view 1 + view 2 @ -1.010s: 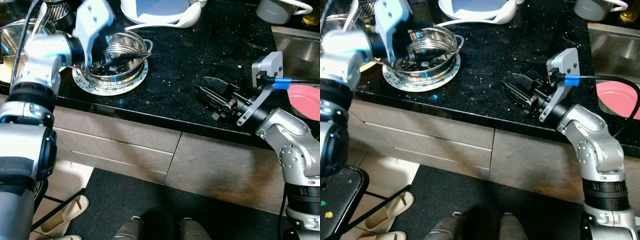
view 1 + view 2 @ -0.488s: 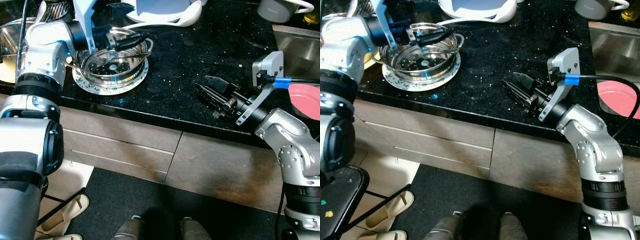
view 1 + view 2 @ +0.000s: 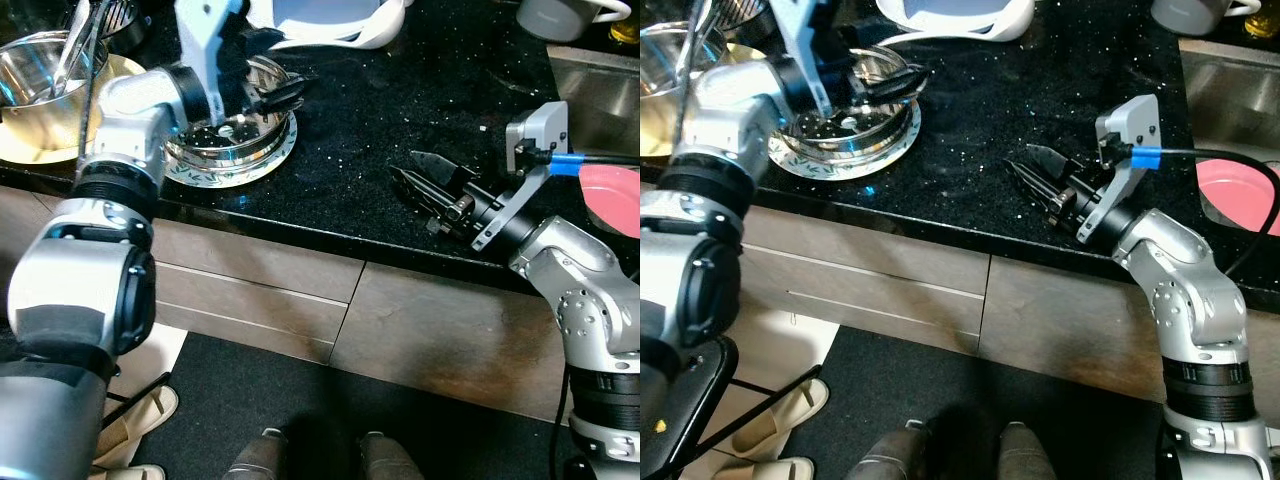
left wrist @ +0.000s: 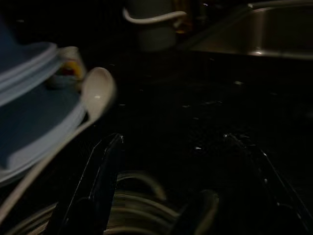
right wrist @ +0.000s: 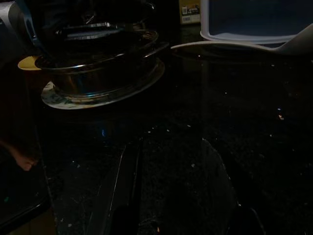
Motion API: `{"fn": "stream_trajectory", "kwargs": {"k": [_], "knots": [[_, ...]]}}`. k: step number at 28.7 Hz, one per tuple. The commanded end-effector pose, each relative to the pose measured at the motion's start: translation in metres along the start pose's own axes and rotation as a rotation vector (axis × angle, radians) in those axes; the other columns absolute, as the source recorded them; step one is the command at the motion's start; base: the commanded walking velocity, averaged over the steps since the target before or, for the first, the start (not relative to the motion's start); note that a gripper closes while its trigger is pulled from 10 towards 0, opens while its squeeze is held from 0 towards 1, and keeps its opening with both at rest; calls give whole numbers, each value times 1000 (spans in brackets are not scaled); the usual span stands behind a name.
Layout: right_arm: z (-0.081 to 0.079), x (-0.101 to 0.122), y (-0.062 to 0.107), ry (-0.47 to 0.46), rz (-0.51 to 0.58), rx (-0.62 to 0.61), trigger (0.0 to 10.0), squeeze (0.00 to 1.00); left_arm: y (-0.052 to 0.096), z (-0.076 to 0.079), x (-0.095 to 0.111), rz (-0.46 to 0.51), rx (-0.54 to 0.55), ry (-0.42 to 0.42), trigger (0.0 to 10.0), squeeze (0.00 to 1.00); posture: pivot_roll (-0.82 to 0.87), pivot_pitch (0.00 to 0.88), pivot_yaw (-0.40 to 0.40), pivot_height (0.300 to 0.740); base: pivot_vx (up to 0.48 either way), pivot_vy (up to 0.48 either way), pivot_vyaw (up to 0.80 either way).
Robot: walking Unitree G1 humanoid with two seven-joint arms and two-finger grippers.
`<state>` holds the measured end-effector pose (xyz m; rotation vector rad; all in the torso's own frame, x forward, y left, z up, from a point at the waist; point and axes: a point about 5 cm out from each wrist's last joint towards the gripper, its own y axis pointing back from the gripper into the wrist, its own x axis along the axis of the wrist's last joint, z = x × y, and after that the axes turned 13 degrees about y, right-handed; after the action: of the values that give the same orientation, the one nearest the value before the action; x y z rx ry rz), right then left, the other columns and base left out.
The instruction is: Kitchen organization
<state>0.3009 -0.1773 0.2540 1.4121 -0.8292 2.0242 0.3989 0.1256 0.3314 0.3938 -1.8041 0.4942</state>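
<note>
A perforated steel strainer pot (image 3: 222,140) stands on a leaf-patterned plate (image 3: 258,168) at the left of the black counter (image 3: 370,110). My left gripper (image 3: 285,92) is open over the pot's far right rim, near its handle. In the left wrist view one of its fingers (image 4: 100,181) stands wide of the other, with the pot's rim (image 4: 142,208) low between them. My right gripper (image 3: 410,172) hovers open over bare counter near the front edge, pointing toward the pot (image 5: 98,68), with nothing between its fingers (image 5: 124,186).
A steel bowl (image 3: 40,65) with utensils sits on a yellow plate at the far left. A white and blue container (image 3: 320,20) with a white ladle lies behind the pot. A grey mug (image 3: 555,20) stands at the back right, and a sink (image 3: 590,100) holds a pink plate (image 3: 612,200). Drawers run below the counter edge.
My left gripper has swung from above the strainer pot across to its far right rim. The right arm has stayed put.
</note>
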Motion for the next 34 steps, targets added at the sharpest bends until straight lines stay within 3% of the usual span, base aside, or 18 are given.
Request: {"fn": "stream_trajectory", "kwargs": {"k": [1, 13, 21, 22, 23, 24, 25, 34], "knots": [[-2, 1, 3, -6, 4, -2, 10000, 0, -3, 5, -6, -46, -37, -13, 10000, 0, -86, 275, -15, 740, 0, 0, 0], [3, 1, 1, 0, 0, -15, 10000, 0, -7, 6, -8, -277, -54, -138, 10000, 0, -72, 263, -23, 740, 0, 0, 0], [4, 1, -1, -2, 6, -17, 10000, 0, -3, 2, -2, -307, -21, -203, 10000, 0, -65, 257, -22, 740, 0, 0, 0], [4, 0, -1, -1, 6, -17, 10000, 0, -2, 0, 0, -306, -1, -213, 9098, 0, -63, 255, -23, 740, 0, 0, 0], [4, 0, -1, -2, 8, -19, 10000, 0, -1, -2, 3, -301, 23, -218, 1137, 0, -62, 253, -23, 740, 0, 0, 0], [4, 0, -1, -2, 8, -19, 10000, 0, -1, -2, 3, -301, 23, -218, 1137, 0, -62, 253, -23, 740, 0, 0, 0], [4, 1, -2, 0, 8, -20, 10000, 0, 0, -3, 4, -300, 36, -223, 0, 0, -61, 252, -23, 740, 0, 0, 0], [7, 0, -2, 5, 9, -29, 10000, 0, 3, -6, 7, -302, 73, -231, 0, 0, -57, 241, -17, 740, 0, 0, 0]]}}
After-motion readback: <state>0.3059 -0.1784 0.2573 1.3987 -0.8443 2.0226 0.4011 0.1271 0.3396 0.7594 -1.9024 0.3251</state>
